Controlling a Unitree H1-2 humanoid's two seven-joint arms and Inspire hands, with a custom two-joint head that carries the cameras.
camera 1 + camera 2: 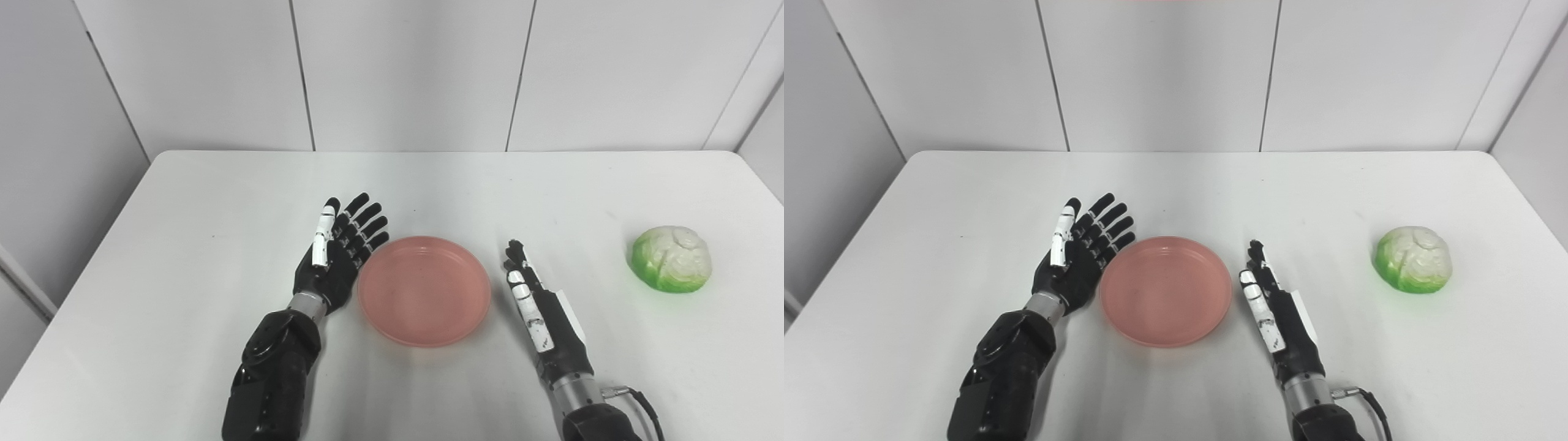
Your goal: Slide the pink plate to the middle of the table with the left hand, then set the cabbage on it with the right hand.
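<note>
— Where's the pink plate (1165,291)?
— Mid-table (1213,184), empty, between both spread-fingered robot hands: left robot hand (1078,257) just beside its rim, right robot hand (1274,306) near.
— The cabbage (1413,259)?
— Far right, well apart.

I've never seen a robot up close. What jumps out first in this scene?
A pink plate sits empty at the middle of the white table, with an open black left hand against its left rim and an open right hand just off its right. Far right lies a green-and-white cabbage, alone.
</note>
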